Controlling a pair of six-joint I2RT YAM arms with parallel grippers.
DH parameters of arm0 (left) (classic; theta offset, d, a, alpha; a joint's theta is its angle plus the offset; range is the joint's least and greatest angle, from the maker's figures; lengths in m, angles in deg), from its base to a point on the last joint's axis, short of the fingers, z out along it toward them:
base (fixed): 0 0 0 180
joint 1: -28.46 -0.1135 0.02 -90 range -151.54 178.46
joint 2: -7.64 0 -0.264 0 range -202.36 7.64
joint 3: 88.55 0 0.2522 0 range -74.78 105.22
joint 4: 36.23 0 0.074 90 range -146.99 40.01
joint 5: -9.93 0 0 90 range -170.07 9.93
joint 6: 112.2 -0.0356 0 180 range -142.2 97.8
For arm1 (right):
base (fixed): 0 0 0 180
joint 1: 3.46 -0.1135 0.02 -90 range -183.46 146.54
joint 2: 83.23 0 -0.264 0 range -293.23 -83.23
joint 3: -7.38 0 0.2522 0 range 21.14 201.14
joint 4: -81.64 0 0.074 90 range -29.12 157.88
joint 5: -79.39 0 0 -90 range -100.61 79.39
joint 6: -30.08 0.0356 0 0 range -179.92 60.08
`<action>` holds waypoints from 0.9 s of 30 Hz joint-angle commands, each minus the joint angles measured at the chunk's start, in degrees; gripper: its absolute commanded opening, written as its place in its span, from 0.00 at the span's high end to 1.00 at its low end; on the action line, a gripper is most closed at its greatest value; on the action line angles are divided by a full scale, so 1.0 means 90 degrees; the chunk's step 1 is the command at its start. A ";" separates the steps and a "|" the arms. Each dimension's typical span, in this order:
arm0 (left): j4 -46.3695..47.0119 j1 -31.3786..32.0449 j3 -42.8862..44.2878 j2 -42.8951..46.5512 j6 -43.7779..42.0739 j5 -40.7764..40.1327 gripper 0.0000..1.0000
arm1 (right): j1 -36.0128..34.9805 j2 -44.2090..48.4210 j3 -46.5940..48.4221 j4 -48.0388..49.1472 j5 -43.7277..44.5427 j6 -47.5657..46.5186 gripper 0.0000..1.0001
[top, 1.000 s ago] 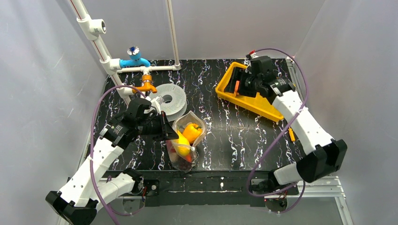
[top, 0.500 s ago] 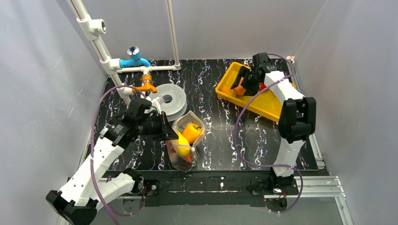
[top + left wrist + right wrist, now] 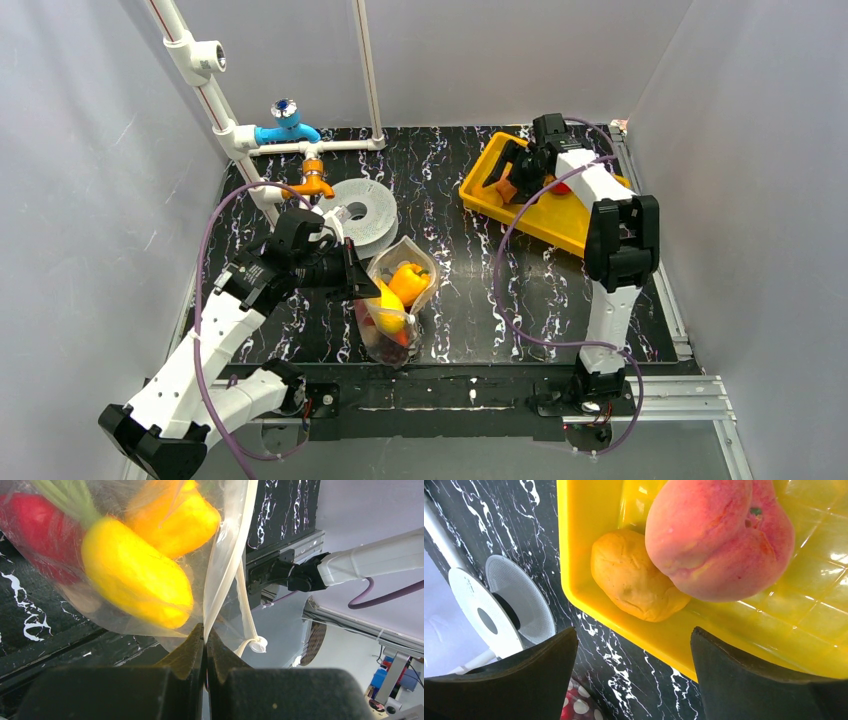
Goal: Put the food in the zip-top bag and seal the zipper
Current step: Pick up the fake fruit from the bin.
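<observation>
The zip-top bag (image 3: 400,300) stands on the black mat, mouth open toward the back, holding an orange pepper (image 3: 410,280), a yellow pepper (image 3: 388,312) and something red below. My left gripper (image 3: 352,275) is shut on the bag's left edge. In the left wrist view the fingertips (image 3: 205,632) pinch the clear film (image 3: 225,555), and the pale zipper (image 3: 246,607) hangs beside them. My right gripper (image 3: 515,175) hovers open over the yellow tray (image 3: 560,215). A peach (image 3: 719,535) and an orange-yellow lump (image 3: 634,575) lie beyond its wide-open fingers (image 3: 633,632).
A grey spool (image 3: 360,212) lies just behind the bag. A white pipe frame with a blue valve (image 3: 285,128) and an orange valve (image 3: 312,183) stands at the back left. White curtain walls close in the mat on three sides.
The right arm has reached forward and lowered its gripper over the tray's left end, above the peach, with the jaws opening wider. The left gripper and the bag have stayed still.
</observation>
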 commanded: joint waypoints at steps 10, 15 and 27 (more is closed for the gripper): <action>-0.0156 0.0028 0.0013 0.0149 -0.0073 0.0034 1.00 | -0.0284 -0.0274 -0.0205 0.0792 0.0706 0.0328 0.14; -0.0186 0.0029 0.0043 0.0187 -0.0085 0.0002 1.00 | -0.0390 -0.0538 -0.0065 0.0846 0.0880 0.0301 0.13; -0.0294 0.0029 0.0039 0.0221 -0.0106 -0.0077 1.00 | -0.0434 -0.0872 0.0319 0.0753 0.1043 0.0149 0.28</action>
